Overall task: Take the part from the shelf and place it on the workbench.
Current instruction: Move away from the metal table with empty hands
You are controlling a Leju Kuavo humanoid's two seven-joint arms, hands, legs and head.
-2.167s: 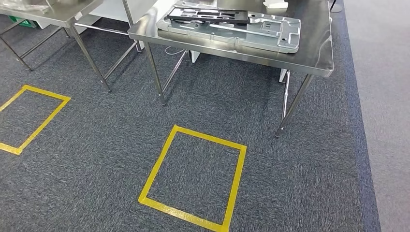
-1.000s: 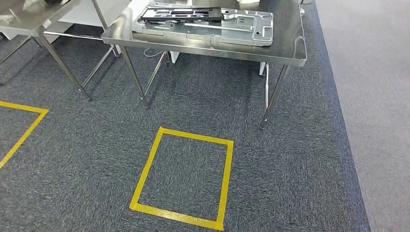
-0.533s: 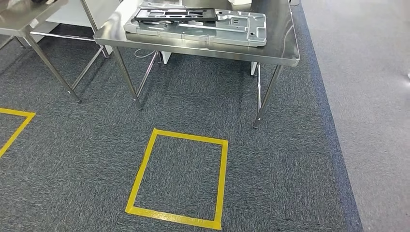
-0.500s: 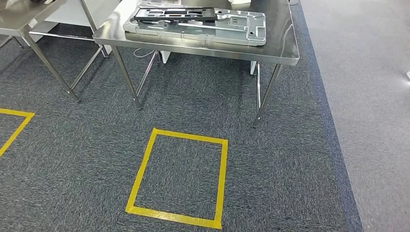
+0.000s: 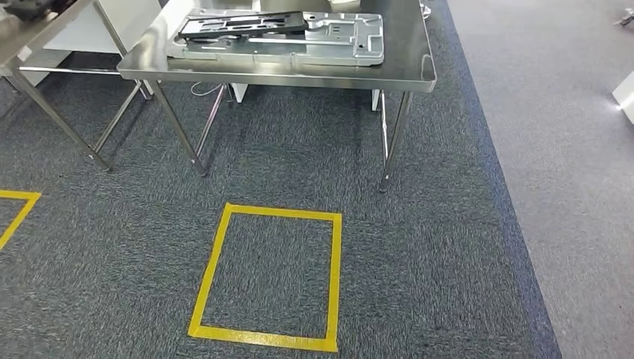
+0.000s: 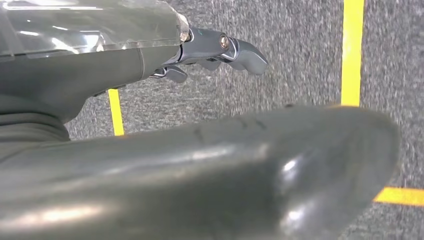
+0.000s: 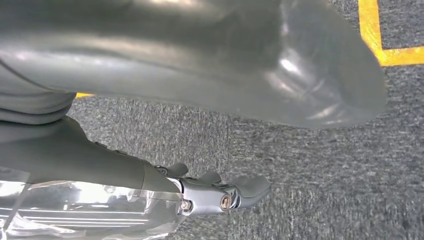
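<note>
A steel workbench (image 5: 407, 69) stands at the top of the head view. On it lies a large grey metal plate (image 5: 336, 39), and a flat black part (image 5: 239, 24) rests on the plate's left half. My left hand (image 6: 215, 47) hangs over the carpet with its fingers held out and nothing in them. My right hand (image 7: 220, 192) hangs the same way, holding nothing. Both hands are far from the bench.
A yellow tape square (image 5: 334, 277) marks the dark carpet in front of the bench. A second steel table (image 5: 34, 34) stands at the far left, with another tape corner (image 5: 19, 206) below it. Lighter grey floor (image 5: 568, 164) runs along the right, with a white object (image 5: 625, 94) at the edge.
The whole picture has shifted: the camera has turned, so bench and tape square now sit further left and the bench's edge looks squarer to me. Nothing on the bench has moved.
</note>
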